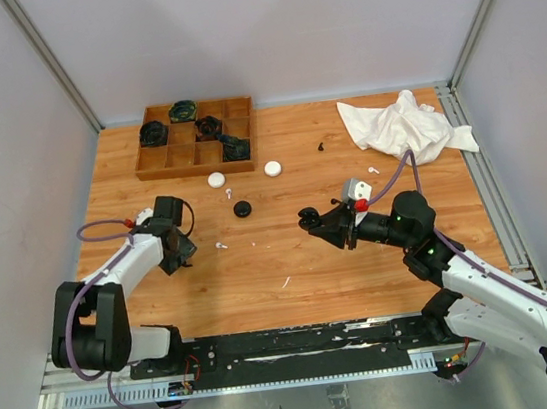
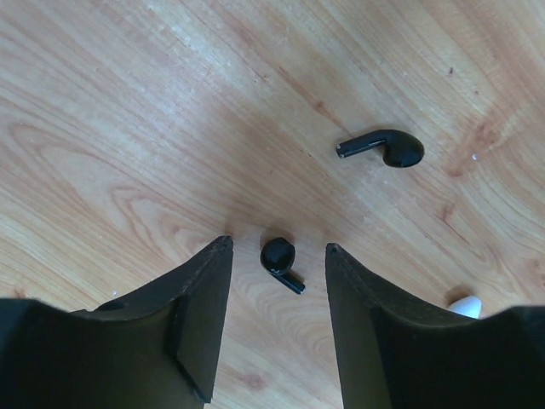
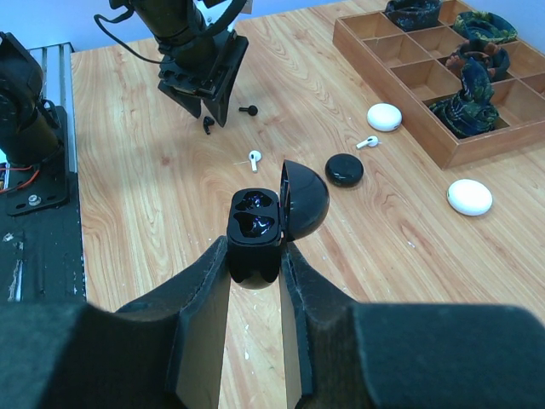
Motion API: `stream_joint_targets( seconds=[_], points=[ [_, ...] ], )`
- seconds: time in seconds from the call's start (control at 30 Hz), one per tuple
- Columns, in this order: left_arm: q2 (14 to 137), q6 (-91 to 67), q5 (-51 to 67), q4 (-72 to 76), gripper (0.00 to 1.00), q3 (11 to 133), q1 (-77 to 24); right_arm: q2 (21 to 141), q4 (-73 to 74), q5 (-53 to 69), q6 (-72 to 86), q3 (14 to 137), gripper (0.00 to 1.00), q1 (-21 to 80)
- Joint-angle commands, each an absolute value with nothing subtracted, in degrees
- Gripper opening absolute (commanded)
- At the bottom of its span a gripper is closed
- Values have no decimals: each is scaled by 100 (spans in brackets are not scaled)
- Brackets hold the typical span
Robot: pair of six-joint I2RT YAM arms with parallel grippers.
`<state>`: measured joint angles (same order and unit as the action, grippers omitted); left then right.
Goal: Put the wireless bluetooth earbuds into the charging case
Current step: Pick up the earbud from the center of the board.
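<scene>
Right hand (image 3: pixel 255 249) clamps the open glossy black case (image 3: pixel 300 203); left hand (image 2: pixel 278 246), wide, straddles a black stemmed earbud (image 2: pixel 278 258).

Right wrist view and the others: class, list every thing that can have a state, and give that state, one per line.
Right gripper: shut on black charging case, lid open.
Left gripper: jaws open, astride black earbud lying on table.
Second black case: closed, on table.
White cases: closed.
Cloth: crumpled.

white earbud (image 2: pixel 466 305): part-hidden behind left fingers (image 2: pixel 400 341) | charging case (image 3: pixel 255 223): sides covered by right fingers (image 3: pixel 204 315)
</scene>
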<state>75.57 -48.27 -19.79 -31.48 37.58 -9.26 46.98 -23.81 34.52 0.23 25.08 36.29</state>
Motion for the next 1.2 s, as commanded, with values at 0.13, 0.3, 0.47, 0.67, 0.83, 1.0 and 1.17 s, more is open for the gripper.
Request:
stream_joint_targets(
  seconds=[0.13, 0.3, 0.47, 0.67, 0.83, 1.0, 1.17],
  points=[
    [7878, -4755, -1876, -2991, 42, 3693, -857, 4671, -2549, 3551, 46, 2486, 1, 3698],
    [7957, -4698, -1766, -3095, 36, 3707, -861, 4646, -2521, 3555, 29, 2503, 1, 3700],
    [7913, -4654, -1459, -3160, 26, 3707, -861, 4615, -2496, 3542, 4, 2498, 1, 3699],
    [7871, -4637, -1283, -3194, 25, 3691, -861, 4598, -2495, 3543, 11, 2500, 1, 3699],
    [7857, -4620, -1169, -3178, 20, 3674, -861, 4583, -2496, 3542, 2, 2505, 1, 3694],
    [7837, -4462, -1021, -3172, 9, 3776, -881, 4617, -2496, 3542, 7, 2513, 1, 3694],
    [7522, -4371, -1240, -3164, 8, 3924, -1150, 4677, -2557, 3542, 0, 2508, 1, 3693]
  ],
)
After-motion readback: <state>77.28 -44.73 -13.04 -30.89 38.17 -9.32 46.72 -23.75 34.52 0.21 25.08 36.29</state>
